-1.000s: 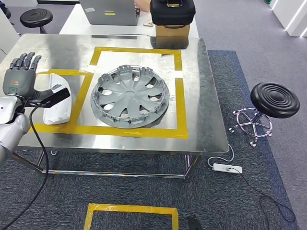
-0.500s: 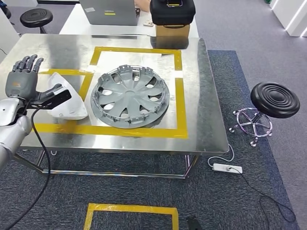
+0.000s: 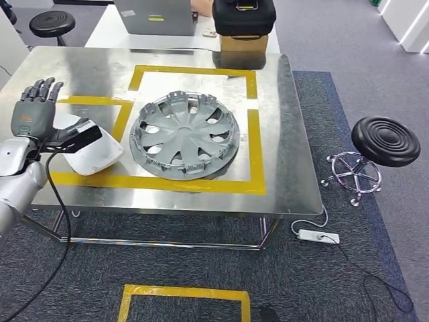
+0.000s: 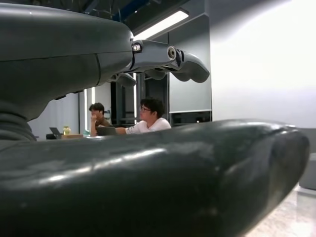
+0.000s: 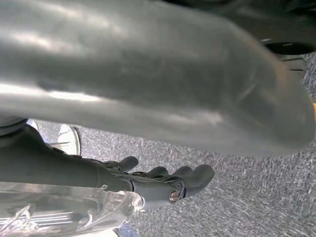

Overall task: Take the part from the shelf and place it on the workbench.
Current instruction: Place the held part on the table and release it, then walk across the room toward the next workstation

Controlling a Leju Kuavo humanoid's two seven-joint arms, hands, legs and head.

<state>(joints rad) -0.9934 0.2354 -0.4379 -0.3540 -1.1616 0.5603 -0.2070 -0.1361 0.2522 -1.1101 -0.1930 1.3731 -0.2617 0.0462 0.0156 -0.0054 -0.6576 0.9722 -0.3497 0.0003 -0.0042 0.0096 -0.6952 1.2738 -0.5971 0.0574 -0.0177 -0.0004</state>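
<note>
The white part (image 3: 94, 153) lies flat on the steel workbench (image 3: 288, 134), inside the left yellow tape square. My left hand (image 3: 34, 115) hovers at the part's left end with its fingers spread and pointing up. Its thumb (image 3: 81, 136) stretches over the part's left and middle; I cannot tell if it touches. In the left wrist view the left hand (image 4: 149, 168) shows a thick thumb and straight fingers with nothing between them. My right hand (image 5: 141, 98) hangs over grey carpet, its dark fingers (image 5: 175, 180) stretched out and holding nothing.
A grey hubcap (image 3: 184, 134) fills the larger tape square beside the part. A black case on a cardboard box (image 3: 244, 17) and a laptop (image 3: 154, 15) stand behind the bench. A black stool (image 3: 385, 139) and a power strip (image 3: 318, 235) are at the right.
The white part has tipped from standing under my left thumb to lying flat, sliding slightly right. My left hand stayed nearly in place with fingers spread.
</note>
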